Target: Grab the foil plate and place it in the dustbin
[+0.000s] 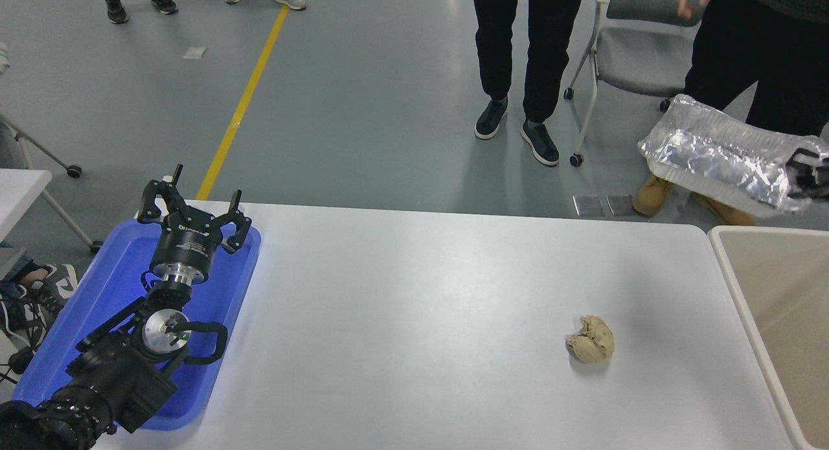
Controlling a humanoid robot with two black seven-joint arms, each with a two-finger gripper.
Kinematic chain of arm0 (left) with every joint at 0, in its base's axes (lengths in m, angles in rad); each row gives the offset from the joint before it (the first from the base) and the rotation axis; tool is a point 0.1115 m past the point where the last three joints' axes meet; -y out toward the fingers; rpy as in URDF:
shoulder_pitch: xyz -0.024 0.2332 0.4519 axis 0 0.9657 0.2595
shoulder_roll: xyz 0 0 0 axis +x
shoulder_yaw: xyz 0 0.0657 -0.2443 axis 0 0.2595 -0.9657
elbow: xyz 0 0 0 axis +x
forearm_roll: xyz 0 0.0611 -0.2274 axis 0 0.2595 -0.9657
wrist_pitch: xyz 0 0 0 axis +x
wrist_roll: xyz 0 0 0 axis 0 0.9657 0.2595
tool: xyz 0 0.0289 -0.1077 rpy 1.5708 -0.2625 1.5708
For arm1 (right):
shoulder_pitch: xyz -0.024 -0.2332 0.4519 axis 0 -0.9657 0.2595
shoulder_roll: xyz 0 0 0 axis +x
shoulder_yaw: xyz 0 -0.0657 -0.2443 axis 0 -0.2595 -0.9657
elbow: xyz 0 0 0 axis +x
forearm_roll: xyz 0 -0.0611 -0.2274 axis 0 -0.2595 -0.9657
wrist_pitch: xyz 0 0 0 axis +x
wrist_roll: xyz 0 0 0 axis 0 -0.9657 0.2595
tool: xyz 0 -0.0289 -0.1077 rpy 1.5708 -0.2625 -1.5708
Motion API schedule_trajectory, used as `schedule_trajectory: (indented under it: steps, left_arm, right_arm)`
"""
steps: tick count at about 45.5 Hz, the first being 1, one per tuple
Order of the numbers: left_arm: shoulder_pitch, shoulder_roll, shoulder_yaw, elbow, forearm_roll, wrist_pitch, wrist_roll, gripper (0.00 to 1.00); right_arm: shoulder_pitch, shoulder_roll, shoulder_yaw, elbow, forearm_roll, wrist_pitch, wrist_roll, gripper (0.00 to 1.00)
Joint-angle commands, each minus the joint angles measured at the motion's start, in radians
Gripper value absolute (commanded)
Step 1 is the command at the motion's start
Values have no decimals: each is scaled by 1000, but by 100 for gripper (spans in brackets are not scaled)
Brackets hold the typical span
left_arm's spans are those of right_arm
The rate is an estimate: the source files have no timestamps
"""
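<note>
Foil plate (719,155) up in the air at far right, well clear of the desk (414,307), tilted, long side slanting down toward the right edge. Pinched at its right end only by right pincer (808,171), mostly cut off by the picture edge; clamped on the foil rim as far as visible. Hanging beyond the desk's far edge, over floor, just short of the dustbin (722,243) opening in picture terms; true height above the bin hard to judge.

Risks, as judgement:
- Thin crinkled foil, single-end grip: rim likely to bend or tear, plate slipping out mid-carry. Landing then on the floor or desk, not in the bin.
- Long unsupported end swinging on a fast move, twisting loose.
- Early release: plate not clearly above the bin mouth, so a drop now probably missing or catching the pale rim and bouncing off.
- Person (764,55) standing close behind the plate, chair (638,55) nearby; wide swing could brush them.
- Light foil possibly sticking to the fingers on opening.

Crumpled paper ball (590,339) on the desk, well apart, no conflict. Left pincer (192,207) parked over the blue tray (84,320) at lower left, fingers spread, empty.
</note>
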Motion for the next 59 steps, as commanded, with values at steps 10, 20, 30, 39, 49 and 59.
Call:
schedule_trajectory:
  steps: [10, 20, 30, 39, 49, 59]
  left_arm:
    - [0, 0, 0, 0, 0, 0, 0, 100]
    - [0, 0, 0, 0, 0, 0, 0, 100]
    - [0, 0, 0, 0, 0, 0, 0, 100]
    - [0, 0, 0, 0, -1, 0, 0, 100]
    - [0, 0, 0, 0, 0, 0, 0, 100]
    - [0, 0, 0, 0, -1, 0, 0, 100]
  right_arm:
    - [112, -48, -68, 3, -39, 79, 0, 0]
    - [96, -56, -63, -5, -40, 76, 0, 0]
    - [12, -61, -43, -51, -27, 47, 2, 0]
    - [-209, -82, 61, -202, -14, -27, 0, 0]
    - [-517, -94, 199, -432, 51, -96, 0, 0]
    - [-822, -93, 349, -606, 102, -176, -1, 0]
